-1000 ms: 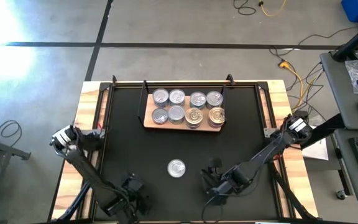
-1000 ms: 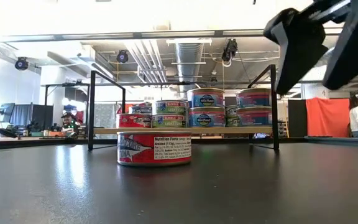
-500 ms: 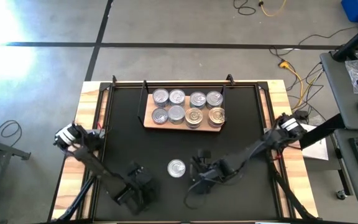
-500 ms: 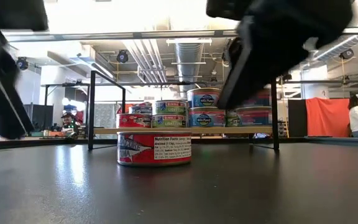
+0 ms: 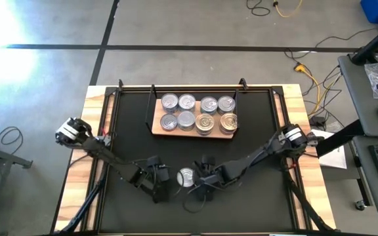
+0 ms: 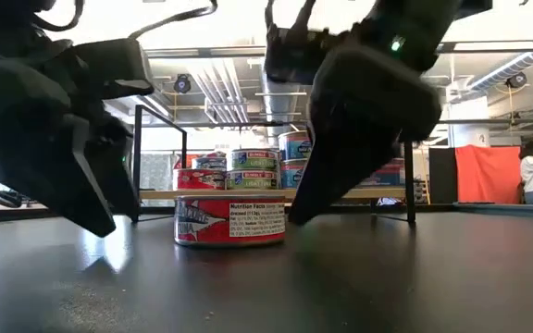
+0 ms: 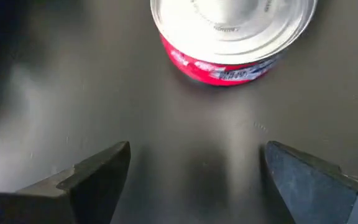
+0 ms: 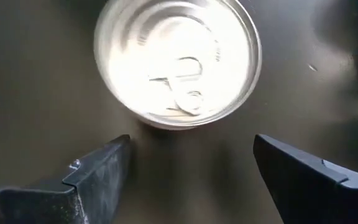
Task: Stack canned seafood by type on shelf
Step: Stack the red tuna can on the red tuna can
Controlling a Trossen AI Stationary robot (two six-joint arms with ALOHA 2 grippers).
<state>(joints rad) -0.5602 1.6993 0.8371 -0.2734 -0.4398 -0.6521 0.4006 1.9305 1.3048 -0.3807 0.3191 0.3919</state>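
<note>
Red-sided can: we see it alone on the black mat, 6 o'clock of the shelf.
Left gripper: at the can's 9 o'clock, jaws spread, empty.
Right gripper: at its 3 o'clock, jaws spread, empty.

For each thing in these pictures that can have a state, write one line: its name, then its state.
Lone can: upright on the black mat, lid sealed, not held.
Shelf: loaded with eight can tops in two rows; the low view shows stacks.
Left tool: open, beside the lone can, not touching.
Right tool: open, on the can's other side, not touching.
</note>
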